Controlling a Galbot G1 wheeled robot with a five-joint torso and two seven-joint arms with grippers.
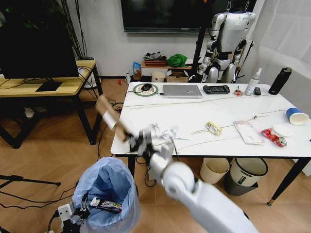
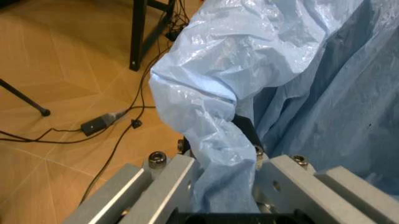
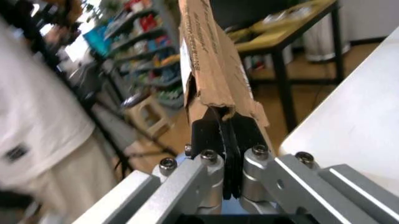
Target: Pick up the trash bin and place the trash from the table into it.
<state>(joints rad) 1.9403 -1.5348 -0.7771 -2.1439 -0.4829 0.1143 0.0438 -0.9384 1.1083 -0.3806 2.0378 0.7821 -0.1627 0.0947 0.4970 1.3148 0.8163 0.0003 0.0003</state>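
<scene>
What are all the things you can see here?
bin: 1, blue bag, held up by left hand
wrapper: 1, dark, inside bin
cardboard: 1, brown, in right hand, off table's left edge
paper: 1, white, crumpled, table's front left
pouch: 1, white, table's right
can: 1, red, crushed, beside pouch
lid: 1, white, by can
cup: 1, blue, table's right edge
laptop: 1, grey, table's back
table: 1, white
left hand: shut on bag rim
right hand: shut on cardboard
</scene>
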